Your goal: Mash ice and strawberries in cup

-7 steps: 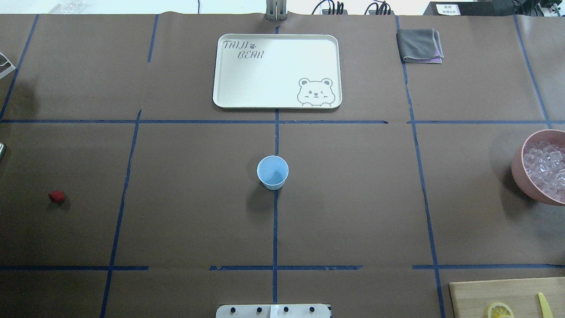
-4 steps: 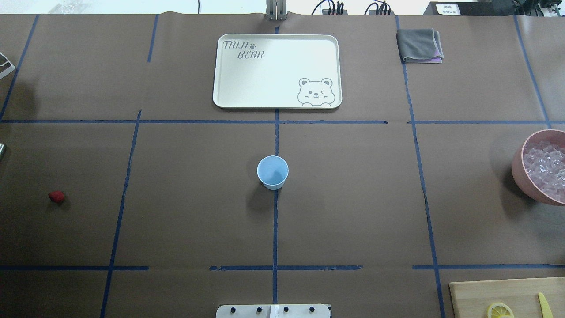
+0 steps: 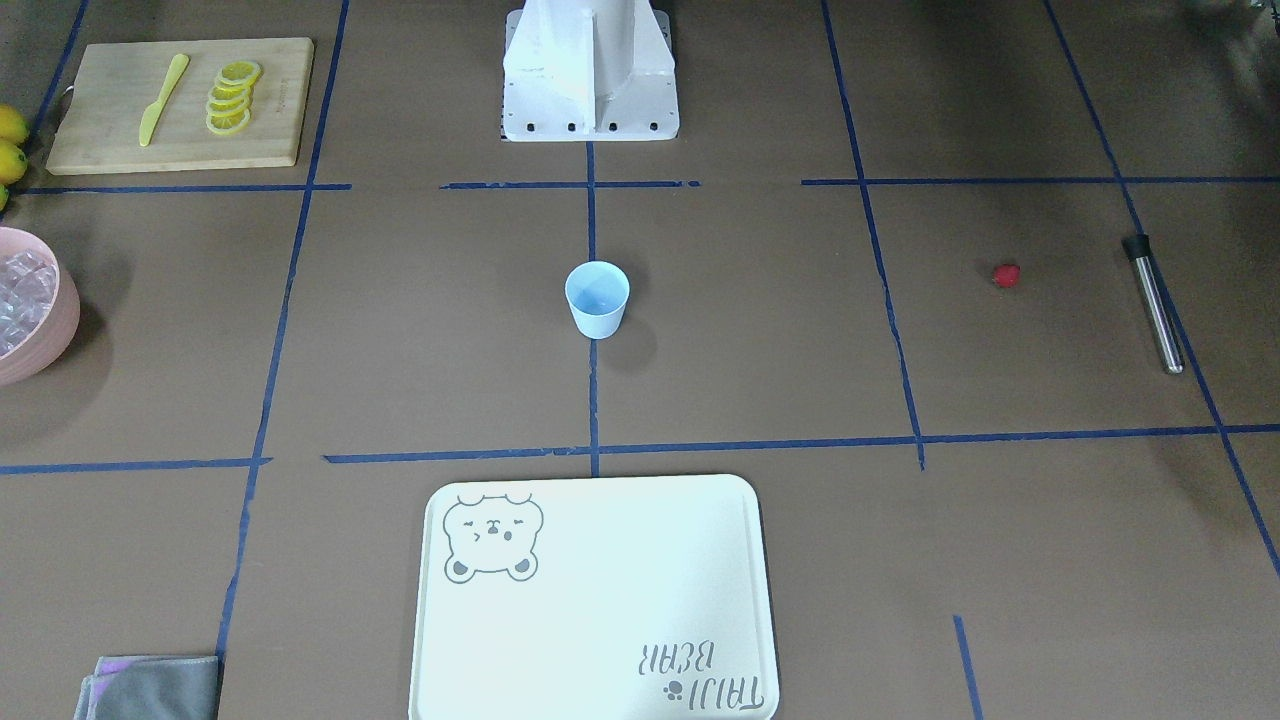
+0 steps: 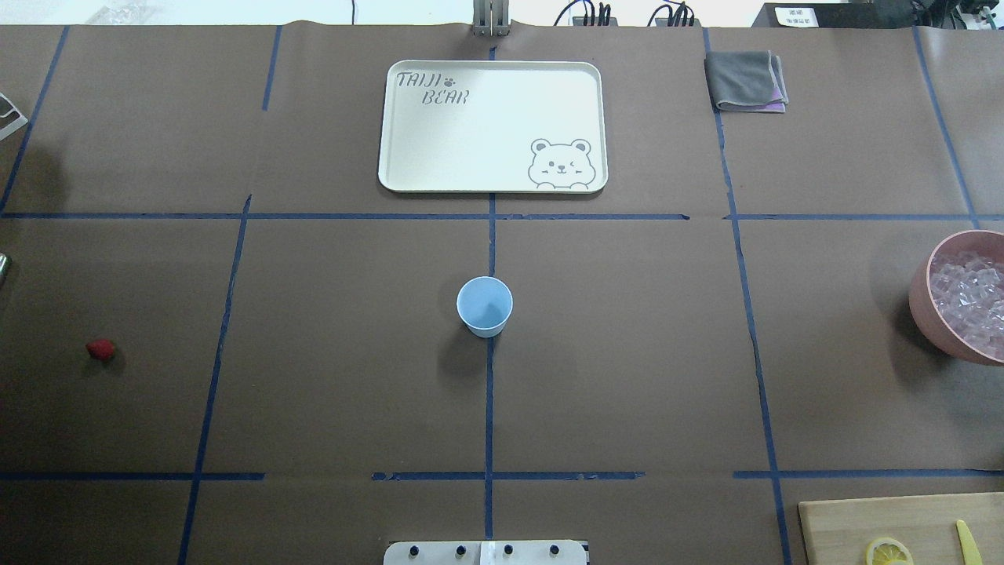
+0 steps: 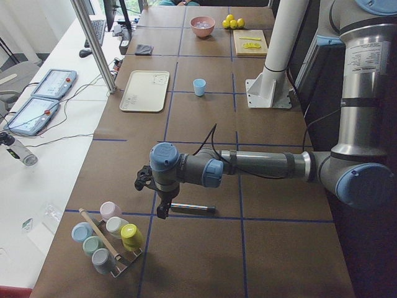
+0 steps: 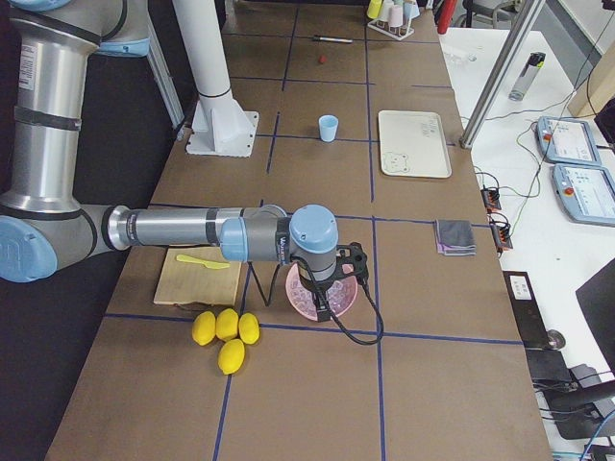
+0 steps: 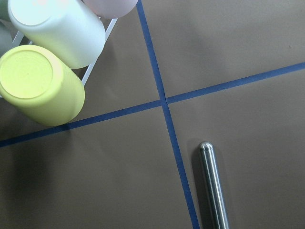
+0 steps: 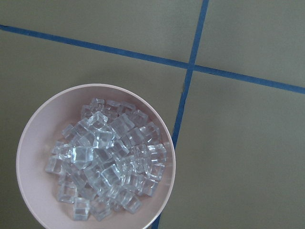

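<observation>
Ice (image 8: 105,157) lies heaped in the pink bowl (image 8: 45,114) at the right end of the bench (image 4: 627,353), well apart from the cup (image 4: 485,308). The cup stands upright and empty on the centre tape line, between the robot's base (image 3: 590,80) and the bear tray (image 4: 492,125). We see the strawberry (image 4: 100,349) lying alone on the brown paper far to the left, near a metal rod (image 3: 1155,305) but apart from it.

The right pincer (image 6: 324,303) hangs over the bowl, pointing down, and its wrist camera looks straight onto the cubes. We cannot tell whether it is released or clenched, since only a side view shows it. The left pincer (image 5: 162,208) hangs over one end of the rod, near a rack of coloured cups (image 5: 108,239); its state we cannot tell either.

Close to the robot on its right, a cutting board (image 3: 175,140) carries lemon slices (image 3: 230,95) and a yellow knife (image 3: 162,98). A grey cloth (image 4: 745,80) lies at the far right.
</observation>
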Robot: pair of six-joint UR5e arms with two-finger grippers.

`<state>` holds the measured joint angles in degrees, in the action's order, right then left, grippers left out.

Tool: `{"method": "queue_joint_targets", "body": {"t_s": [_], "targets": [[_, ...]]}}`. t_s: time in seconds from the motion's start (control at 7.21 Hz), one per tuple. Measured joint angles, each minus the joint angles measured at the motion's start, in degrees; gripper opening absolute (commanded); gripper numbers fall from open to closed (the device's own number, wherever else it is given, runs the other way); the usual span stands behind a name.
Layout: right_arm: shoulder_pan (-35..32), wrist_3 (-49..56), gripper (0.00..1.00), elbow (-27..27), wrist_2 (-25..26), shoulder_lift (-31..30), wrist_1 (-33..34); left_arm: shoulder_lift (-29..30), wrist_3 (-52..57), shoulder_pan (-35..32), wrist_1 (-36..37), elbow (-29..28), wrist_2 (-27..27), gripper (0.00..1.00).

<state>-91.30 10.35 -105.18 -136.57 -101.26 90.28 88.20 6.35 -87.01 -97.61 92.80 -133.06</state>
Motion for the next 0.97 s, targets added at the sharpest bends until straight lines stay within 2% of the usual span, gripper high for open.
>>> {"method": "queue_joint_targets", "body": {"t_s": [0.97], "targets": [[0.15,0.02,1.0,-0.05,0.25,-0.22,-0.1,-0.51,0.46,0.0,-2.05,-0.34,0.12,1.0]]}}
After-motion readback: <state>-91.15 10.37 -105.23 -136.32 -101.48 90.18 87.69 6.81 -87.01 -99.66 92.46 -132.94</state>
